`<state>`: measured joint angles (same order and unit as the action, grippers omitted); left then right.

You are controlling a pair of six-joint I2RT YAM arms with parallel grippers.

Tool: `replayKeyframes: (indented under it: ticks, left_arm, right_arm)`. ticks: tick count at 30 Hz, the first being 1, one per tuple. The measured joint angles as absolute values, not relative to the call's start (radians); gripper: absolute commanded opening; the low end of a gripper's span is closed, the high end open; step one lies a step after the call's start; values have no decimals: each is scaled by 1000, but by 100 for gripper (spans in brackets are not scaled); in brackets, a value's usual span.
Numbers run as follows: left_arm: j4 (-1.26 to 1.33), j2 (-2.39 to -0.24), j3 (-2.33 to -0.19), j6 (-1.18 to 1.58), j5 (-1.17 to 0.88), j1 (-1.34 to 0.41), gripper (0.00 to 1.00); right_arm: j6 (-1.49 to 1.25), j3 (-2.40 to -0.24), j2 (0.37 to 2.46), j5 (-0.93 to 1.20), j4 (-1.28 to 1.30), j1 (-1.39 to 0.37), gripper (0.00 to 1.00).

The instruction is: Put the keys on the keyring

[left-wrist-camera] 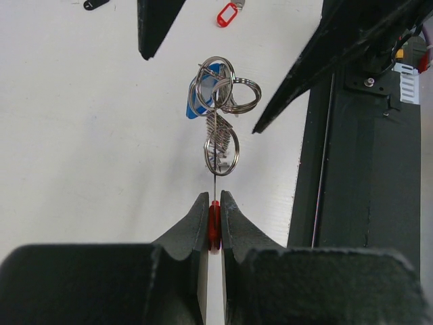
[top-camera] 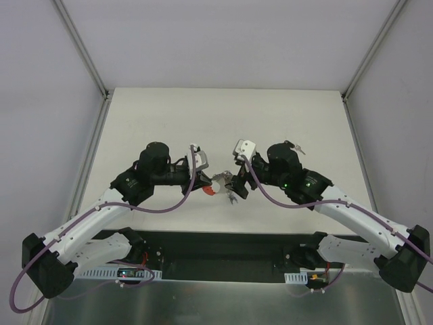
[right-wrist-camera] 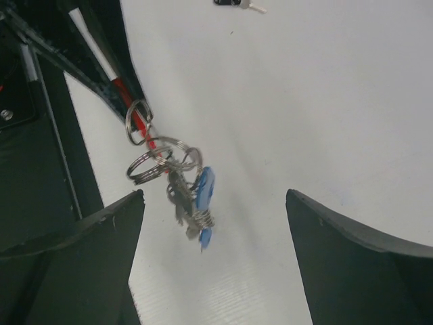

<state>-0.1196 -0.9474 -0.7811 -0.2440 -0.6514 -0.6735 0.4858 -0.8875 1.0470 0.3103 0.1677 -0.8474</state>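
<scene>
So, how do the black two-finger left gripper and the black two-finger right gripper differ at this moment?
The left gripper is shut on the red plastic band of the keyring; the right gripper is open and holds nothing. The left gripper bears the silver metal rings and the blue-headed key; the right gripper's fingers only flank them. Both are black and point at each other.

I'm watching a white table [top-camera: 223, 115] stretching away to a grey far wall [top-camera: 223, 40] — grey panels [top-camera: 34, 135] are boxing it in left and right. A black plate [top-camera: 223, 247] is running along its near edge, and metal rails [top-camera: 82, 47] are slanting up from both far corners.
</scene>
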Motion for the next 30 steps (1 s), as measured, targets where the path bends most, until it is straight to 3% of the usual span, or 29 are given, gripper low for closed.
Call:
replayKeyframes:
  ticks: [13, 23, 30]
  left_arm:
    - [-176, -908, -770, -254, -727, -675, 0]
    - [-213, -901, -770, -353, -734, -674, 0]
    - [-250, -915, -770, -549, -796, -674, 0]
  right_arm:
    - [339, -868, 945, -103, 106, -765, 84]
    - [361, -859, 936, 265, 182, -754, 83]
    - [424, -860, 948, 483, 238, -754, 77]
